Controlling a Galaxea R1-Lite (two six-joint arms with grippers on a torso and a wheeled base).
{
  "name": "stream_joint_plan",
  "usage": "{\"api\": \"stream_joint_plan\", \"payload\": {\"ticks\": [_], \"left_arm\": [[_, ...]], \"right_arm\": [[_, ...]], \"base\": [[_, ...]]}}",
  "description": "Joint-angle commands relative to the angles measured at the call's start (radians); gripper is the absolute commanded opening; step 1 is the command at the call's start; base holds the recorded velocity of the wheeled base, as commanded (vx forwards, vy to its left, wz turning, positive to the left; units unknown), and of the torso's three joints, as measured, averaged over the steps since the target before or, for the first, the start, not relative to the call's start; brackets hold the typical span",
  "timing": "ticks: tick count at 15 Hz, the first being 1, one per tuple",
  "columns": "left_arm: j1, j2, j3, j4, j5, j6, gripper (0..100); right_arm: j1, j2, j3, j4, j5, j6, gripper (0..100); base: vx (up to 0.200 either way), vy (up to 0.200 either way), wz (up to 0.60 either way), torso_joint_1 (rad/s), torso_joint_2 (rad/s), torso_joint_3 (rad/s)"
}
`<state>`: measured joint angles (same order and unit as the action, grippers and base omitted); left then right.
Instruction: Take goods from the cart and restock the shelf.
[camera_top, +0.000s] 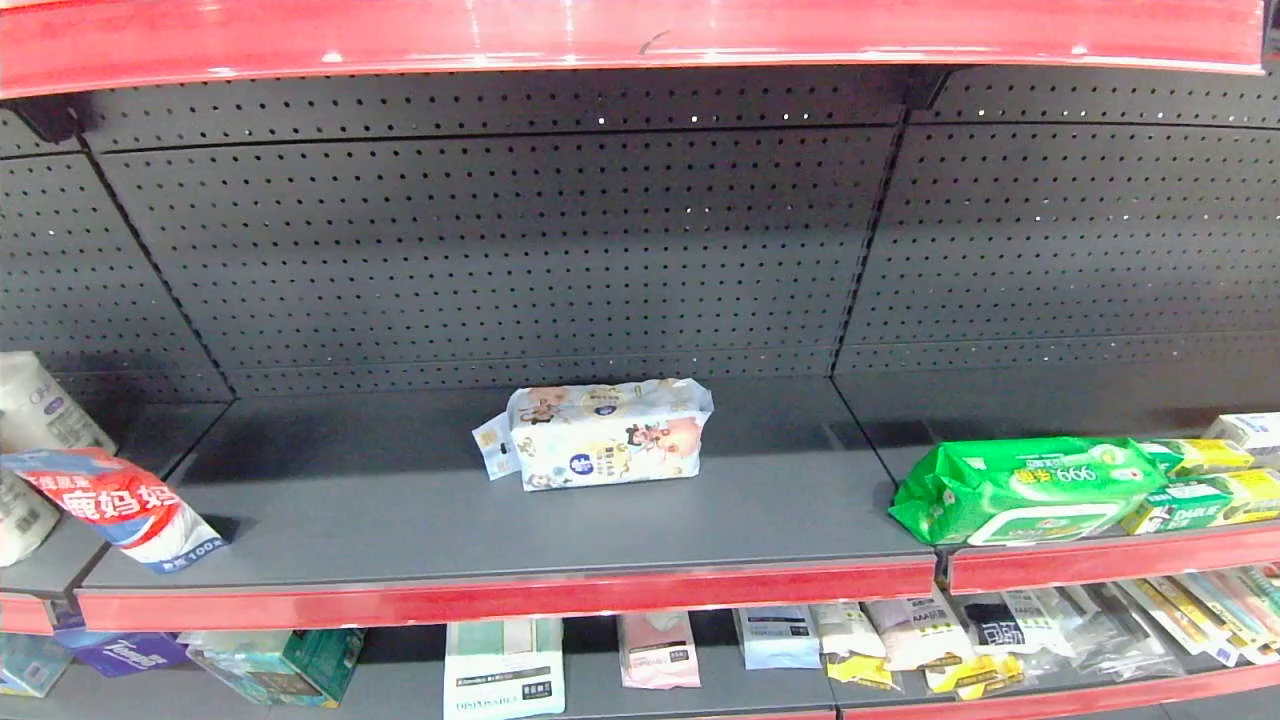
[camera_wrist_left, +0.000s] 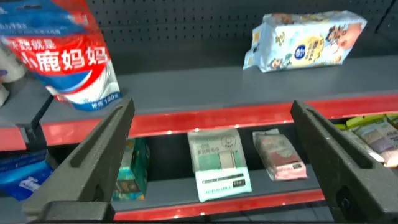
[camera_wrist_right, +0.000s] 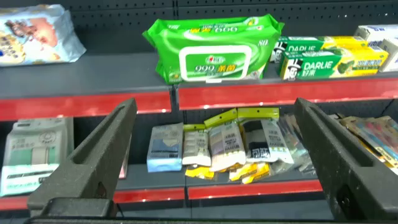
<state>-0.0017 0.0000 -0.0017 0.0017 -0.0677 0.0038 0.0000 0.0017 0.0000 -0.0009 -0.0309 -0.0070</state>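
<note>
Soft white pkg (camera_top: 605, 435) w/ cartoon print, prob. tissues, lies on its long side near ctr of the grey shelf (camera_top: 400, 520), a bit toward 12 o'clock, nearer the perforated back than the red front lip. Long axis runs approx 9-to-3 o'clock, slightly skewed, w/ a loose flap at the 9 o'clock end.

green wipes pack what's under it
The wipes pack lies on the grey shelf. Below, on the lower shelf, lie small packets and a light blue packet. That shelf's back is covered by the board above.
</note>
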Motion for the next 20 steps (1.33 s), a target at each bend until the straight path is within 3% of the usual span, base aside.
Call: {"api": "stream_joint_plan", "payload": {"ticks": [1, 7, 20], "left_arm": [[0.000, 0.000, 0.000, 0.000, 0.000, 0.001, 100], [0.000, 0.000, 0.000, 0.000, 0.000, -0.001, 100], [-0.001, 0.000, 0.000, 0.000, 0.000, -0.001, 100]], "right_arm": [[0.000, 0.000, 0.000, -0.001, 0.000, -0.001, 100], [0.000, 0.001, 0.000, -0.001, 0.002, -0.001, 100], [0.002, 0.000, 0.000, -0.002, 0.003, -0.001, 100]], "base": [[0.000, 0.000, 0.00, 0.000, 0.00, 0.000], [0.000, 0.000, 0.00, 0.000, 0.00, 0.000], [0.000, 0.000, -0.60, 0.003, 0.00, 0.003]]}}
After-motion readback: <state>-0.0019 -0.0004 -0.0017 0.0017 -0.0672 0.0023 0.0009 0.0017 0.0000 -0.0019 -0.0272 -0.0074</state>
